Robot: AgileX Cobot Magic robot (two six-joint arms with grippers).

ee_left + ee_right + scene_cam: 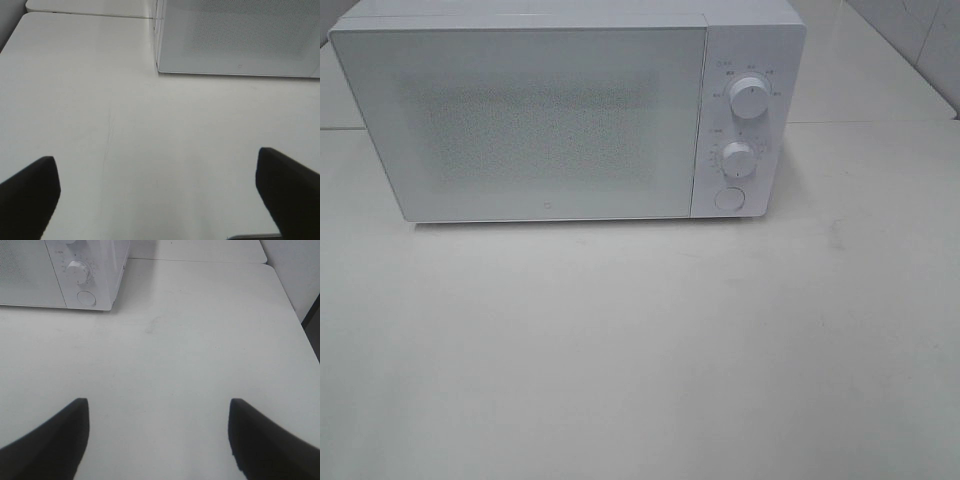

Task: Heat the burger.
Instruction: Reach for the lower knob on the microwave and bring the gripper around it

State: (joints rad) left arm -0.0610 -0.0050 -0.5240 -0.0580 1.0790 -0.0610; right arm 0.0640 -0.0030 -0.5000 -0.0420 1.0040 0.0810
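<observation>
Over the white surface (640, 350), the left end effector (157, 165) and the right end effector (159, 407) each stand spread wide, gripping nothing. The burger shows in no view. In the upper half of the high view, the microwave (550, 110) is closed and its speckled door (520, 120) hides the inside. A tiled wall (920, 30) fills the upper right corner.

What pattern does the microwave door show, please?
Fine grey dotted mesh on the white microwave door; best in the exterior high view.
</observation>
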